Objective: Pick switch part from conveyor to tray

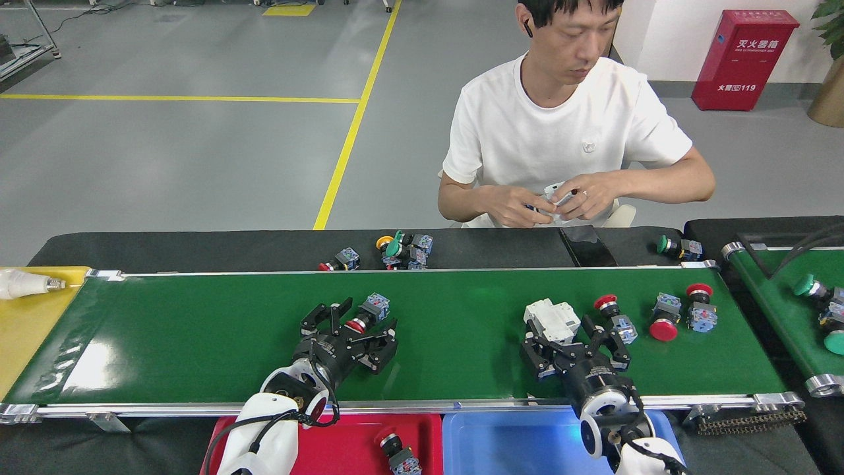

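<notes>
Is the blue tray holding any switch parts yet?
No: the blue tray shows only bare plastic, while the red tray holds one red-capped switch.

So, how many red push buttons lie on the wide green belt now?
4. One between the left gripper's fingers; three at the right: beside the right gripper, then and. None seems hidden.

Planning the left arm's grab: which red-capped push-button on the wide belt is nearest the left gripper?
The lone red-capped switch, between the left gripper's open fingers. The other three red ones sit clustered toward the conveyor's right end.
</notes>
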`<move>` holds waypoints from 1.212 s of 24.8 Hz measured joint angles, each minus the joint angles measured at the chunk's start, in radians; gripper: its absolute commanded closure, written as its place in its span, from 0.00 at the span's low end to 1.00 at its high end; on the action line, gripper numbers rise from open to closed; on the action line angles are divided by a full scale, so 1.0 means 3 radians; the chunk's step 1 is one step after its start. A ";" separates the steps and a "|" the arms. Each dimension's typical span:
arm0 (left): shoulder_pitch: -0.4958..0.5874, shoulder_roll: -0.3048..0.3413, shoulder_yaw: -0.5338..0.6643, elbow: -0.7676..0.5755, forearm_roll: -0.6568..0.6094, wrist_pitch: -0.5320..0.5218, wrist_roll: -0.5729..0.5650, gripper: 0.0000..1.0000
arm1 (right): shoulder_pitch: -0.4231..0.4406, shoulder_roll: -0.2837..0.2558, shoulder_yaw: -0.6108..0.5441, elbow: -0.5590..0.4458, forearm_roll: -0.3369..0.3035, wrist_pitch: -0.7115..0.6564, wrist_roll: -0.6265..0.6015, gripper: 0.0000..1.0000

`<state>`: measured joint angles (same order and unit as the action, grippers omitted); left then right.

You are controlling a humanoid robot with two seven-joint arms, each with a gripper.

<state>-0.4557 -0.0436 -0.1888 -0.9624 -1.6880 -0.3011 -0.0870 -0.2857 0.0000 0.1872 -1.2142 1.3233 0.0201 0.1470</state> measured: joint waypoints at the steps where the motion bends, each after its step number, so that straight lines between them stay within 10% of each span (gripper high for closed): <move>1: 0.0000 0.0008 0.0005 0.0003 0.0009 -0.0010 0.0012 0.95 | -0.0011 -0.0001 0.0044 0.0013 -0.0005 -0.0012 0.0004 0.60; 8: 0.0266 0.0046 0.0102 -0.0500 0.0209 -0.0051 0.0027 0.93 | 0.0097 -0.0032 0.0060 -0.0315 -0.0059 -0.0304 0.0105 0.62; 15: 0.1814 0.0484 0.0617 -0.2180 0.0333 -0.0146 0.0030 0.91 | 0.1106 -0.0771 -0.0362 -0.1388 -0.0833 -0.1712 0.0222 0.58; 18: 0.2397 0.0486 0.0872 -0.2596 0.0360 -0.0188 0.0042 0.88 | 0.1418 -0.0781 -0.0743 -0.1485 -0.1012 -0.2378 0.0238 0.58; 20: 0.2656 0.0501 0.0902 -0.2659 0.0360 -0.0201 0.0102 0.69 | 0.1632 -0.0781 -0.0989 -0.1507 -0.1112 -0.2537 0.0241 0.56; 22: 0.2734 0.0537 0.0893 -0.2664 0.0359 -0.0202 0.0149 0.11 | 0.1804 -0.0781 -0.1088 -0.1503 -0.1142 -0.2606 0.0250 0.47; 23: 0.2730 0.0546 0.0874 -0.2669 0.0359 -0.0206 0.0164 0.01 | 0.1867 -0.0780 -0.1093 -0.1502 -0.1143 -0.2627 0.0254 0.29; 30: 0.2712 0.0542 0.0847 -0.2679 0.0377 -0.0218 0.0203 0.00 | 0.1956 -0.0593 -0.1362 -0.1503 -0.1163 -0.2630 0.0490 0.04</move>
<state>0.3578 0.1191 0.0653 -1.7661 -1.5750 -0.3666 -0.0260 0.3011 -0.1779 -0.2214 -1.6652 0.9745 -0.7689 0.2939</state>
